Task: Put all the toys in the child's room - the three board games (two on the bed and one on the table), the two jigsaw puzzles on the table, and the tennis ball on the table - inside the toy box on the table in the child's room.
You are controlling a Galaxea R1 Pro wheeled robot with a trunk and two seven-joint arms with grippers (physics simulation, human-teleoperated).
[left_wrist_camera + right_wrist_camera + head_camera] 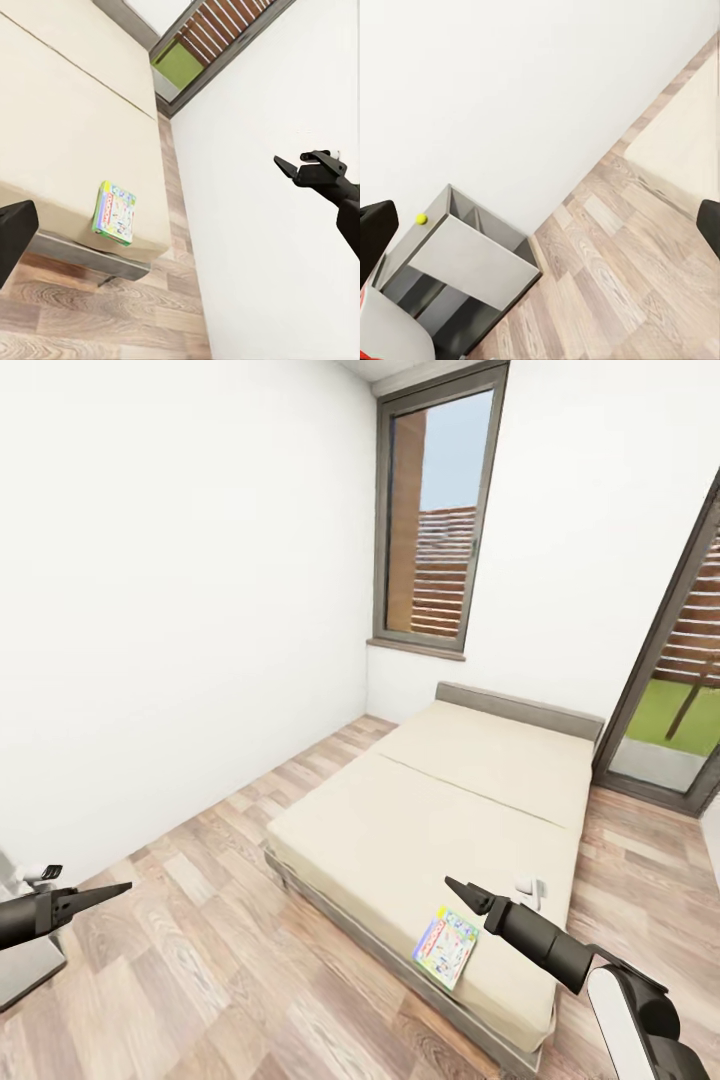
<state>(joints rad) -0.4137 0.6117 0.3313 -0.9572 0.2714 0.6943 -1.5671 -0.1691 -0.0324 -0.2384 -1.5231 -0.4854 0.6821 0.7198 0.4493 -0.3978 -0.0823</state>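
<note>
A white-green Monopoly board game (446,947) (115,213) lies flat near the foot edge of the cream bed (440,800) (67,120). My right gripper (460,890) is in the air short of the bed, well away from the game; in its wrist view the fingers (375,240) stand wide apart, open and empty. Over the floor left of the bed, my left gripper (112,892) is open too, with its fingers (13,236) far apart. A small tennis ball (421,219) rests on the table (472,259) by the white wall. The toy box and jigsaw puzzles are out of view.
A small white item (528,884) seen behind my right gripper is part of its wrist mount. Wood-plank floor (200,960) runs between the bed and the left wall. A window (440,510) and a glass door (670,710) are beyond the bed.
</note>
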